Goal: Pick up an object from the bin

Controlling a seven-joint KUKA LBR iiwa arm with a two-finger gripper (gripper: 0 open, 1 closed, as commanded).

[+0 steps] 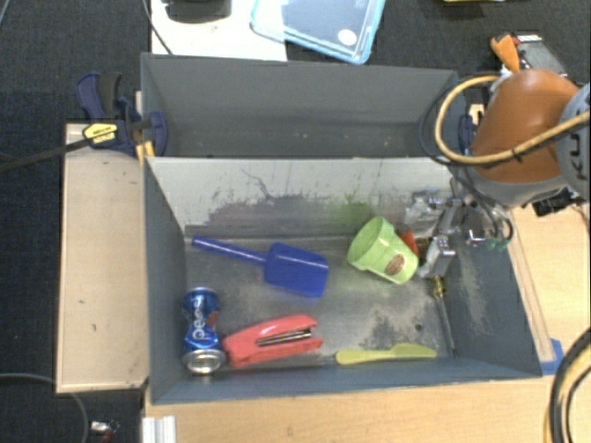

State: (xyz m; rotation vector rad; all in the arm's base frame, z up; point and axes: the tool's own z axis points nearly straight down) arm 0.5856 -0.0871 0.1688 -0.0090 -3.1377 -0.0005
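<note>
A: Camera view: gripper low by the right wall of the bin, just beside the tipped green cup.
B: Clenched or released?
A: Cannot tell. Possibly stationed there for the cup's near end.

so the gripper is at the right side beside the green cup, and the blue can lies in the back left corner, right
Not quite. The camera view shows the blue can in the front left corner, not the back one. The gripper is indeed at the right side beside the green cup.
</note>
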